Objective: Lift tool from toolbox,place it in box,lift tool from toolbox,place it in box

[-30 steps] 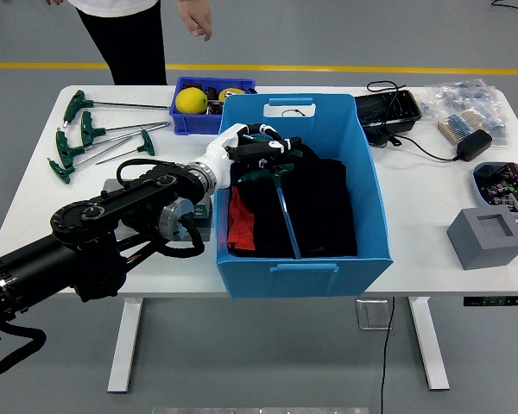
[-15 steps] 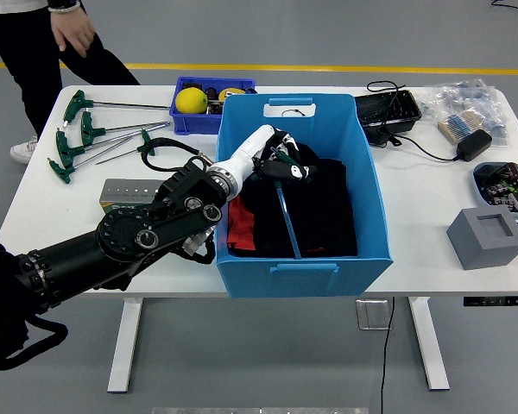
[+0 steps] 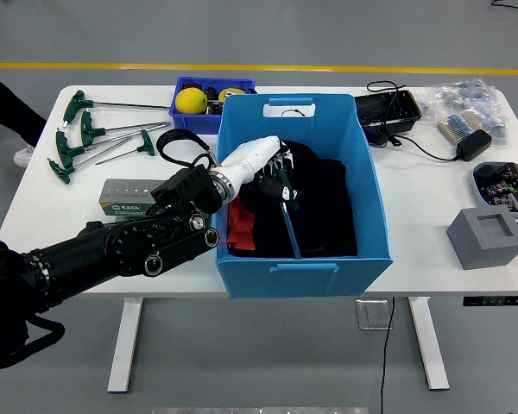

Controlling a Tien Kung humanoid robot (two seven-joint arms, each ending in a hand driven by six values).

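The left hand point(image 3: 263, 164), fingers clamped on a T-handle hex wrench point(image 3: 287, 211), hangs inside the blue box point(image 3: 302, 267); releasing it comes next.

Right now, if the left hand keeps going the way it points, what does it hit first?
Likely the T-handle tool under the left hand, then the dark cloth inside the blue box. Depth is unclear from one view.

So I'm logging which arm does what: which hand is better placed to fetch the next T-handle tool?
Probably the left hand: it is over the blue box, beside the T-handle tools at the table's left. No right arm is visible.
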